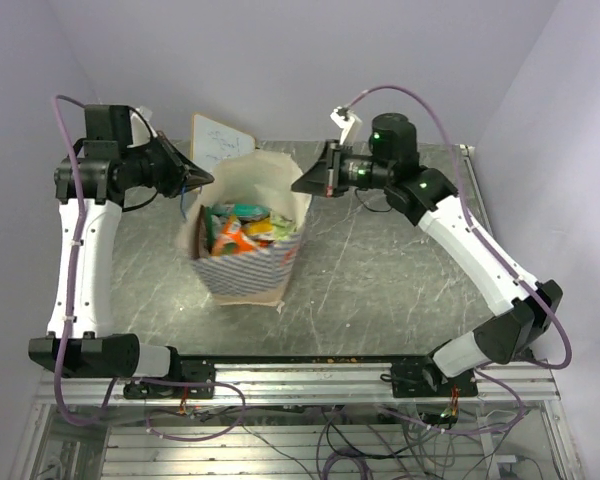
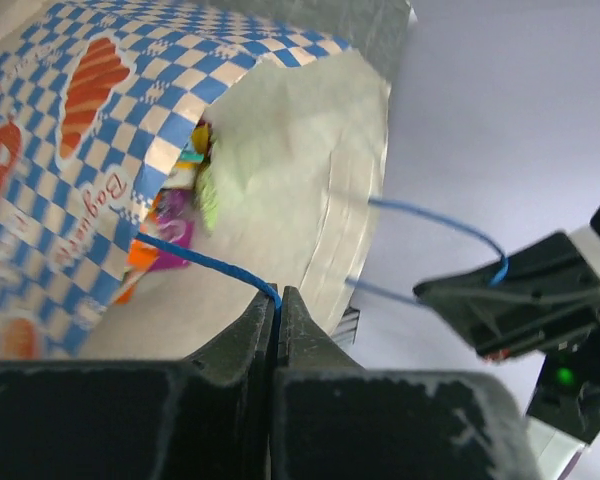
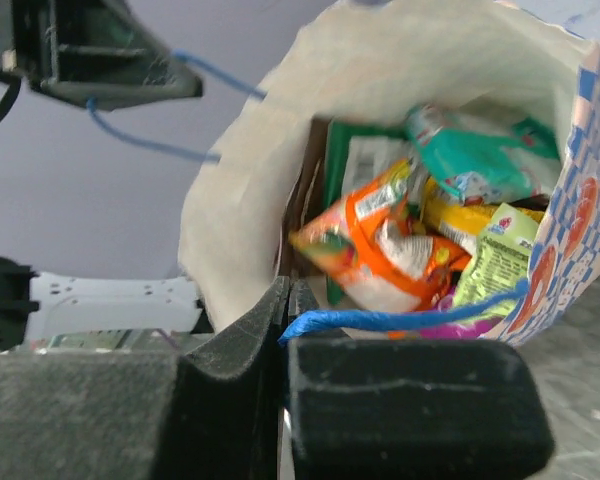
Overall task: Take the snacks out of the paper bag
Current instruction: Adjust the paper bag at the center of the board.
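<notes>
Over on the left half of the table [image 1: 380, 280] stands the paper bag [image 1: 242, 272], upright, mouth wide open, checkered wall facing the arms. Both arms are up at its rim, one on each side.

The left gripper [image 1: 202, 180] sits at the bag's left edge. From its wrist camera the fingers [image 2: 230, 345] are pressed flat together with a blue cord handle [image 2: 210, 265] pinched between the tips. Nothing else is in that grip.

The right gripper [image 1: 302, 186] is at the right edge and does the same: jaws closed tight, the other blue handle [image 3: 400, 320] running out from between them across the bag's mouth.

Every one of the snacks [image 1: 242, 228] is inside the bag. The right wrist view looks straight in: an orange-red packet [image 3: 380, 245] on top, a teal packet [image 3: 460, 150] behind it, a yellow packet [image 3: 470, 220] and a green packet [image 3: 500, 260] towards the checkered side. A sliver of magenta shows low down, probably another packet, though it is mostly hidden.

Behind the bag a white board [image 1: 220, 140] with scribbles leans at the back of the table.
</notes>
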`<state>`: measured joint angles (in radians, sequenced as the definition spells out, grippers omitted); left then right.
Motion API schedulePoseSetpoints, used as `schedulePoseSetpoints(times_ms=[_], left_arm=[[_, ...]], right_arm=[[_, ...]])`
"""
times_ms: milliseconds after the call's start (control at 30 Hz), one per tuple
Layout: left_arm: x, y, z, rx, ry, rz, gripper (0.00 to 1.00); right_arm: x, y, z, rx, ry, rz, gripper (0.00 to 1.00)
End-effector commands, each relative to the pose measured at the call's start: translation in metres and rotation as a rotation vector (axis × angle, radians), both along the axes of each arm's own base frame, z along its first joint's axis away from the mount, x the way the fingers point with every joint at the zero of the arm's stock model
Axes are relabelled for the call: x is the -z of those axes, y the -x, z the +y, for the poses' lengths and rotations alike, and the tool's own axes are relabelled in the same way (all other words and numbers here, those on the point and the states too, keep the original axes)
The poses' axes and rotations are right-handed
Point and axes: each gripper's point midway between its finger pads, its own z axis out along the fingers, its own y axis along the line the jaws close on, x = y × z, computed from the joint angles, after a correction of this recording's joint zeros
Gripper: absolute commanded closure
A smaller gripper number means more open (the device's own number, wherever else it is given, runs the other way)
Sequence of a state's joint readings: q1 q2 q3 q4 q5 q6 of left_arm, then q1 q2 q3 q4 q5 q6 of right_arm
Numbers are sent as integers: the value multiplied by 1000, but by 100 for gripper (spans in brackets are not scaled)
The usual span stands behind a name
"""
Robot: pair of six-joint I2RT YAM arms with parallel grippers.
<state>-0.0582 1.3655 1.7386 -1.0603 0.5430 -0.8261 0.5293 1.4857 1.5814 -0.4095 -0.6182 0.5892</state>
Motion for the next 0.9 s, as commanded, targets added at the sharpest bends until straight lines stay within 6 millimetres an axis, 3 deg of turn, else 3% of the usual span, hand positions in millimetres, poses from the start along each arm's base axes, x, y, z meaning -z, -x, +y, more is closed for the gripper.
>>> schedulePoseSetpoints(times_ms=[0, 133, 367, 467, 700, 867], left_arm=[[-39, 19, 0, 45, 62, -86, 93], [-45, 25, 1, 37, 65, -96, 93], [-40, 14, 42, -89, -20, -78, 93], [-47, 6, 62, -130, -53, -95, 93], [-49, 11, 108, -212, -121, -77, 93], [-65, 4, 132, -260, -158, -109, 93]], right_arm=[[-75, 26, 36, -59, -141, -134, 100], [-76, 36, 53, -113, -144, -143, 100], [-55, 60, 92, -234, -137, -100, 100], [-50, 70, 111, -267, -126, -83, 100], [-55, 109, 157, -385, -168, -72, 100], [-49, 116, 176, -499, -190, -69, 100]])
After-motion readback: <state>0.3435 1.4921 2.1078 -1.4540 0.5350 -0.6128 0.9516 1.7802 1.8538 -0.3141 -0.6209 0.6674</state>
